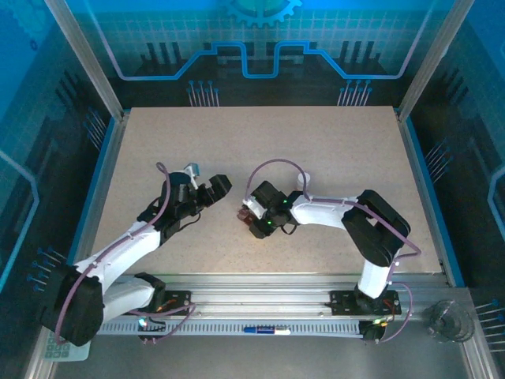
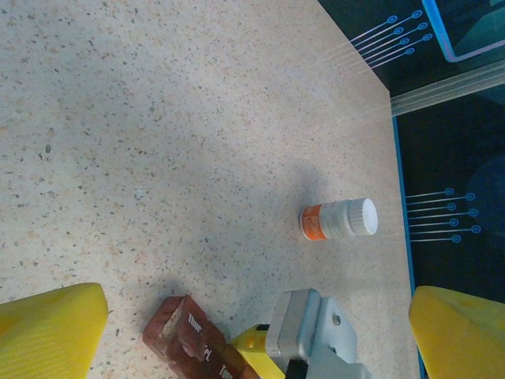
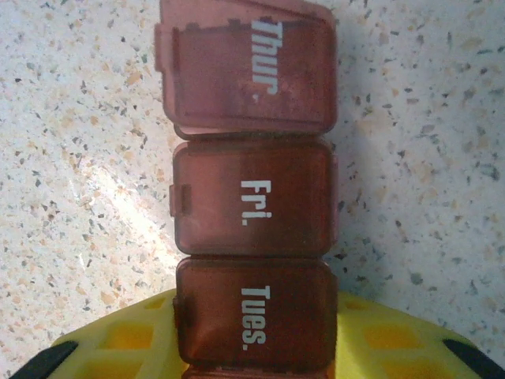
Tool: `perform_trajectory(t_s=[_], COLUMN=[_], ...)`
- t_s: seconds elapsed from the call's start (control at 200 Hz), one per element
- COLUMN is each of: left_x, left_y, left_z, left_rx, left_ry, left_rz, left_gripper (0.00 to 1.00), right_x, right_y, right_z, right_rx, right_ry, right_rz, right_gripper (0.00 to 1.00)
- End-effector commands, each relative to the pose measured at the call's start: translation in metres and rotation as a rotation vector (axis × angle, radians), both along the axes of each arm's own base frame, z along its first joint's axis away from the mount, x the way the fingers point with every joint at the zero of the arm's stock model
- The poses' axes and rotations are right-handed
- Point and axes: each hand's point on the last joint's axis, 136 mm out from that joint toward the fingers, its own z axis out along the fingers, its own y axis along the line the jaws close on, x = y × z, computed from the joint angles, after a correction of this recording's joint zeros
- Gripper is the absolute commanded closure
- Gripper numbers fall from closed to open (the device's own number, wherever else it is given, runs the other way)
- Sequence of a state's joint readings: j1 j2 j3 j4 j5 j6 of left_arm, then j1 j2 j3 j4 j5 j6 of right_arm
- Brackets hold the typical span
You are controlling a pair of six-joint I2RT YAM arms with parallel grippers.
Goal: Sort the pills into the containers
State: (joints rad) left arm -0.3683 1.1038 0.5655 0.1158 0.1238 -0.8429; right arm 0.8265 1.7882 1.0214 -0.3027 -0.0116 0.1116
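The containers (image 3: 252, 197) are a reddish-brown strip of lidded boxes marked Thur., Fri. and Tues., lying on the speckled table. My right gripper (image 3: 252, 351) is shut on the Tues. end, with a yellow finger (image 3: 118, 339) showing beneath the strip. From above, the right gripper (image 1: 251, 215) holds the containers (image 1: 241, 212) near the table's middle. My left gripper (image 1: 211, 188) stands open just to their left. In the left wrist view its yellow fingers (image 2: 47, 332) stand wide apart, with the containers (image 2: 181, 335) between them. No pills are in view.
A small white bottle (image 2: 339, 219) with an orange band stands upright on the table, beyond the right gripper's grey body (image 2: 312, 328). The table's right edge and blue rail (image 2: 401, 197) run close behind the bottle.
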Motion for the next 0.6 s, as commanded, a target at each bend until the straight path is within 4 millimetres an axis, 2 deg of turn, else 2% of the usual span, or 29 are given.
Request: perform_trajectory(t_s=[0.0, 0.075, 0.16, 0.32, 0.595], left_x=[-0.001, -0.001, 0.000, 0.002, 0.005], left_y=[0.003, 0.003, 0.002, 0.001, 0.001], left_z=[-0.010, -0.010, -0.008, -0.004, -0.002], left_rx=[0.028, 0.028, 0.031, 0.051, 0.072], left_ry=[0.011, 0.010, 0.005, -0.002, 0.000], left_rz=[-0.006, -0.009, -0.014, -0.037, -0.064], left_gripper=[0.01, 0.01, 0.01, 0.01, 0.01], right_x=[-0.003, -0.004, -0.007, -0.004, 0.025], right_y=[-0.005, -0.010, -0.018, -0.041, -0.076], right_z=[-0.003, -0.002, -0.002, -0.003, 0.009], right_rx=[-0.056, -0.073, -0.093, -0.177, -0.272], right_ry=[-0.006, -0.009, -0.010, -0.042, -0.094], right_rz=[0.028, 0.019, 0.000, -0.059, -0.200], right_gripper=[0.53, 0.37, 0.29, 0.27, 0.30])
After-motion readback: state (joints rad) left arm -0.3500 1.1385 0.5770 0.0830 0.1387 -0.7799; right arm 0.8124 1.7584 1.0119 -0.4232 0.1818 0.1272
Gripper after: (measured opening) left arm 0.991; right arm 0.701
